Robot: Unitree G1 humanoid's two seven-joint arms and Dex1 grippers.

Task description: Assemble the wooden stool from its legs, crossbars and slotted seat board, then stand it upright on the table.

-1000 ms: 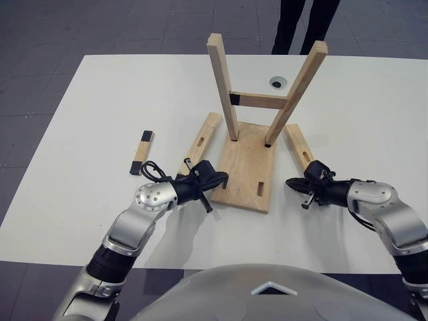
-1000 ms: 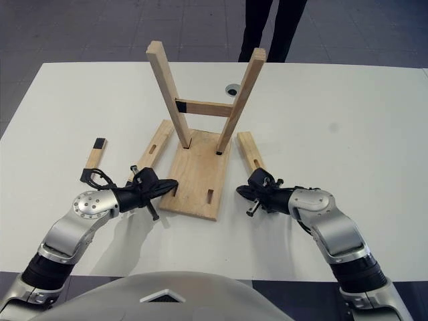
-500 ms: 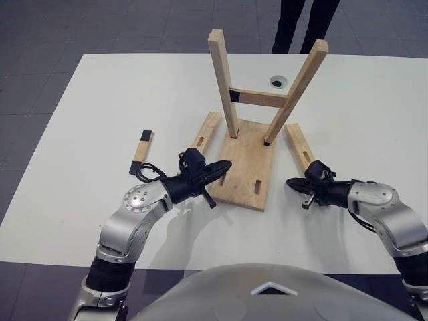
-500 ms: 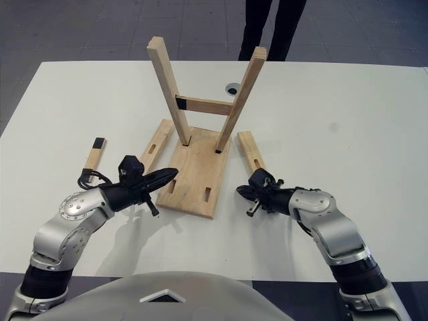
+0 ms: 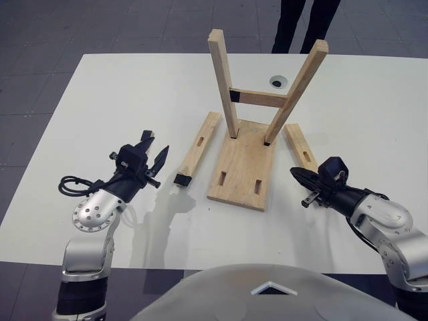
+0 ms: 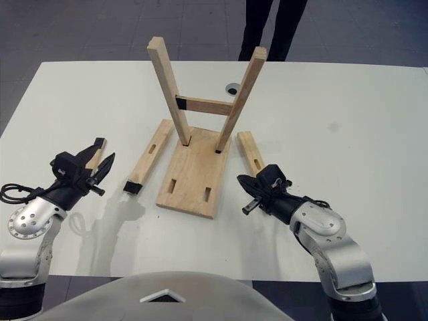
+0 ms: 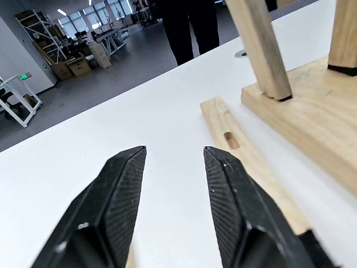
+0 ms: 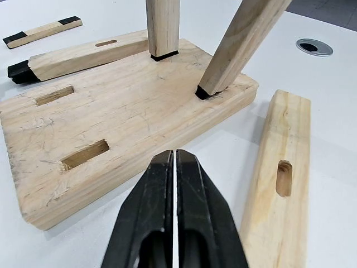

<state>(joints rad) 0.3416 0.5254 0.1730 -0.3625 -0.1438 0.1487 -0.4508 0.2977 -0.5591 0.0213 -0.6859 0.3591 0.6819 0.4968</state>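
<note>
Since the earlier frames the left arm has drawn away from the near left corner of the seat board (image 5: pixel 241 170) and swung out to the robot's left. The right arm has risen slightly.

Left end effector (image 5: pixel 155 148): released, fingers spread with nothing between them. It sits over the near end of the loose crossbar (image 8: pixel 43 30), a short piece with black ends lying flat on the bench (image 5: pixel 374 120). It is not in contact with it.

Right end effector (image 5: pixel 299 175): clenched, fingers pressed together on nothing. It points towards the right edge of the seat board, near the end of the right loose leg (image 5: pixel 298 148), touching neither.

Seat board: flat on the bench, centre. Two legs stand in its far slots, the left one (image 5: pixel 223 80) nearly upright and the right one (image 5: pixel 297 90) leaning outward. A fitted crossbar (image 5: pixel 259 99) joins them about halfway up. The two near slots (image 5: pixel 222 177) are open.

Left loose leg (image 5: pixel 198 144): flat on the bench just beside the board's left edge, black tip towards the robot.

Right loose leg: flat just beside the board's right edge, mortise facing up.

A round cable hole (image 5: pixel 277 82) is set in the bench behind the assembly
</note>
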